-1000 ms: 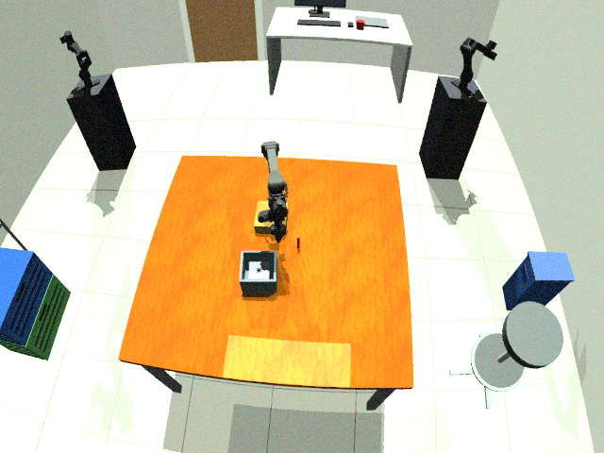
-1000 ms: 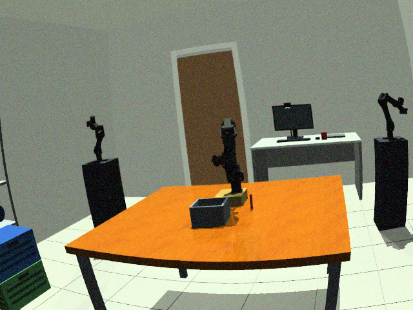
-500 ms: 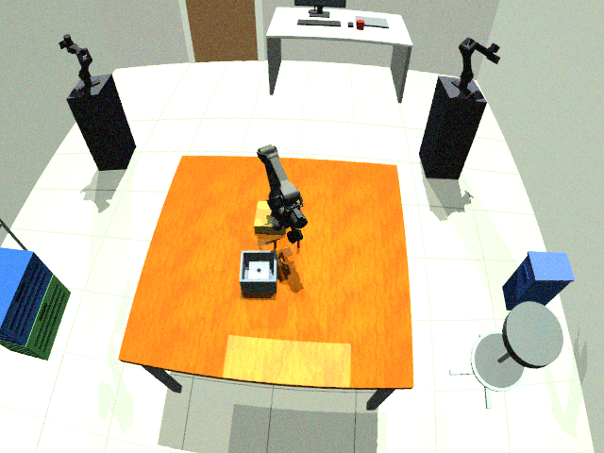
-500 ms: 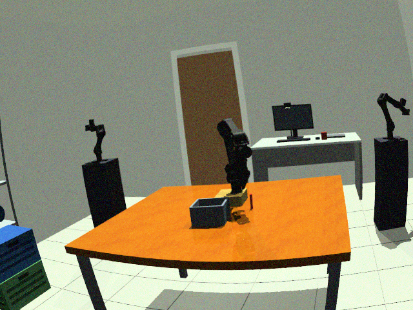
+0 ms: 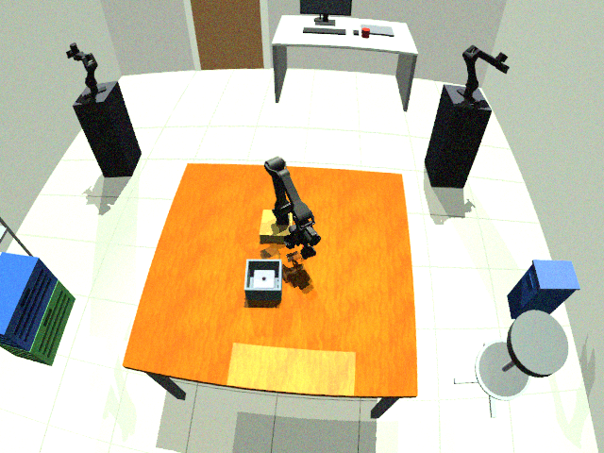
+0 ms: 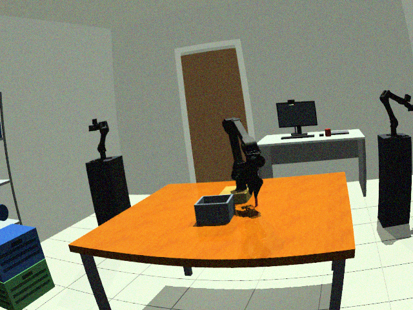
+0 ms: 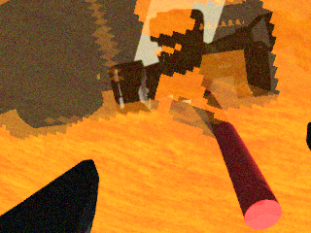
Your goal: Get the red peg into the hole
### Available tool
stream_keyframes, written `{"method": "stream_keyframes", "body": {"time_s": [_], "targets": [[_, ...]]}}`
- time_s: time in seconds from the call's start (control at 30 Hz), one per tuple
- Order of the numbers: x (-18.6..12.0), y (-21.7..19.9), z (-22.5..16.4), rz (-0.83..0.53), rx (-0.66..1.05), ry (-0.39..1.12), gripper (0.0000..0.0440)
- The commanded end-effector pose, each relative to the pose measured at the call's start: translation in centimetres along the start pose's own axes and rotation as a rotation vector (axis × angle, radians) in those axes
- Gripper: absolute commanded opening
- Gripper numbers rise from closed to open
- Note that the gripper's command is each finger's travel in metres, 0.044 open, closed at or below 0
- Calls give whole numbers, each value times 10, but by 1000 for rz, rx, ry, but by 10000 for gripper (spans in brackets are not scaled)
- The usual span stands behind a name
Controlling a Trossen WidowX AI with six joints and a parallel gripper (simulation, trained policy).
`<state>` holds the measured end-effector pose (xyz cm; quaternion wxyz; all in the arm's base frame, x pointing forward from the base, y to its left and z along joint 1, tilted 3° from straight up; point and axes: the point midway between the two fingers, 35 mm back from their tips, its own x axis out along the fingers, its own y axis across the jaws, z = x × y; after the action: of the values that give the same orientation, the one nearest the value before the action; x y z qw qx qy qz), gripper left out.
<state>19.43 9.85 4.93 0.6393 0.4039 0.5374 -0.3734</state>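
Fingers (image 5: 308,251) (image 6: 256,195): spread wide, nothing held. Between them in the wrist view, nearer the right-hand tip: red peg (image 7: 245,175) (image 6: 256,203), upright on the table (image 5: 360,302) (image 6: 286,227) (image 7: 160,155), ungrasped. Beside the fingers, on the table: open box (image 5: 263,295) (image 6: 213,215), plate (image 5: 272,279) at its bottom, central hole visible. Step in hand, by judgement: the grasp. Advised: centre the peg between the tips, descend straight, avoid brushing its top, close evenly, confirm grip before lifting.

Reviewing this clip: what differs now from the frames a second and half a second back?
The arm has swung from near the box toward the red peg and come down over it. Its fingers are open; nothing was gripped or released. Box and peg look unmoved.
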Motion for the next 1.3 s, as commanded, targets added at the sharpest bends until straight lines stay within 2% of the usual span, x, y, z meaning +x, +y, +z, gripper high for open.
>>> {"method": "stream_keyframes", "body": {"time_s": [0.0, 0.1, 0.2, 0.67, 1.27], "targets": [[14, -1, -6, 4, -14, 8, 440], [24, -3, -9, 2, -20, 13, 421], [30, -7, -12, -14, -19, 21, 363], [33, -12, -16, -82, -61, 109, 0], [-15, 10, 22, 24, -222, -47, 4]]}}
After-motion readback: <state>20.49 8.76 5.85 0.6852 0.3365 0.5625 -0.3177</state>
